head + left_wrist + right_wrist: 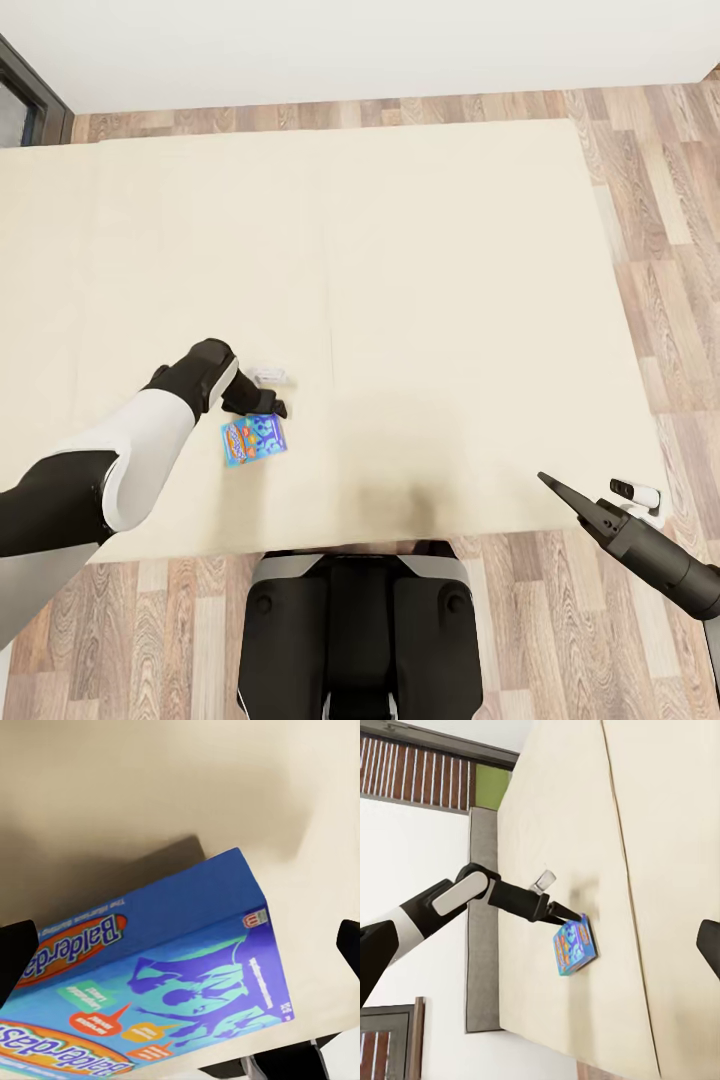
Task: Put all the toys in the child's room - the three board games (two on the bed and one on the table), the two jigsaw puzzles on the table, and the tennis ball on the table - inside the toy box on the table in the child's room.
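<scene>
One small board game down on the bed, and we're hovering over it

One small blue board game lies on the bed, near the edge closest to us. Our left claw sits right at the box's far edge, fingers spread wide either side of it in the left wrist view, not clamped on anything. The right claw hangs out past the bed's corner; we can't tell whether it's open or shut.

What could go wrong, we reckon: the box looks fairly thick, but the fingers might just skid over the lid or shove it along the soft cover instead of getting under an edge. A shallow pinch on one corner could let it swing and drop.

Hard to say whether the fingertips actually touch the box or the mattress.
</scene>
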`<state>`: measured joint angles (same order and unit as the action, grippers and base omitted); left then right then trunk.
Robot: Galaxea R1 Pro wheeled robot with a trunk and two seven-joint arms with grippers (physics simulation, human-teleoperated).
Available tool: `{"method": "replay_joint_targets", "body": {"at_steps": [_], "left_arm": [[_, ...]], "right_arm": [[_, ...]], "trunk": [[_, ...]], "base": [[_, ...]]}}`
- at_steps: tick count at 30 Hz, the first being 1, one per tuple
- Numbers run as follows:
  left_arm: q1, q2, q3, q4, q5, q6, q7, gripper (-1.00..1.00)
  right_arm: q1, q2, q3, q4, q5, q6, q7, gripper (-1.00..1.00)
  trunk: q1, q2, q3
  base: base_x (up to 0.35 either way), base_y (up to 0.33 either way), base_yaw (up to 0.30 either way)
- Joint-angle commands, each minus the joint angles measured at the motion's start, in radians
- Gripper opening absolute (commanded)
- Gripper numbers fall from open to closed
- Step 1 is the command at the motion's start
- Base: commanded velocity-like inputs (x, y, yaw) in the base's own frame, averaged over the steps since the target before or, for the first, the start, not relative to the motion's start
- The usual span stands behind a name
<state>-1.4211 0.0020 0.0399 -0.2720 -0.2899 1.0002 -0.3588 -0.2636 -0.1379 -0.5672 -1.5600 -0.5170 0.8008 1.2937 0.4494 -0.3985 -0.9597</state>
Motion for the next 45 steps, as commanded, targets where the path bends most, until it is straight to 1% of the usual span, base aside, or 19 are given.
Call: {"method": "replay_joint_targets", "body": {"at_steps": [1, 11, 19, 27, 45], "left_arm": [[0.001, 0.000, 0.004, -0.001, -0.011, 0.003, -0.008, 1.00], [0.021, -0.001, 0.004, -0.001, -0.012, -0.036, -0.006, 1.00], [0.025, -0.001, 0.005, -0.001, -0.011, -0.038, -0.006, 1.00], [0.043, -0.001, 0.005, -0.001, -0.011, -0.040, -0.006, 1.00], [0.055, -0.001, 0.005, -0.001, -0.009, -0.045, -0.006, 1.00]], "right_arm": [[0.000, 0.000, 0.000, 0.000, -0.003, 0.008, 0.001, 1.00], [0.000, 0.000, 0.000, 0.000, -0.004, 0.009, 0.002, 1.00], [0.000, 0.000, 0.000, 0.000, -0.005, 0.009, 0.002, 1.00], [0.000, 0.000, 0.000, 0.000, -0.005, 0.009, 0.001, 1.00], [0.000, 0.000, 0.000, 0.000, -0.005, 0.009, 0.001, 1.00]], "trunk": [[0.001, -0.002, -0.001], [0.001, -0.002, 0.005], [0.001, -0.002, 0.016], [0.001, -0.002, 0.020], [0.001, -0.002, 0.032]], "base": [[0.000, 0.000, 0.000], [0.000, 0.000, 0.000], [0.000, 0.000, 0.000], [0.000, 0.000, 0.000], [0.000, 0.000, 0.000]]}}
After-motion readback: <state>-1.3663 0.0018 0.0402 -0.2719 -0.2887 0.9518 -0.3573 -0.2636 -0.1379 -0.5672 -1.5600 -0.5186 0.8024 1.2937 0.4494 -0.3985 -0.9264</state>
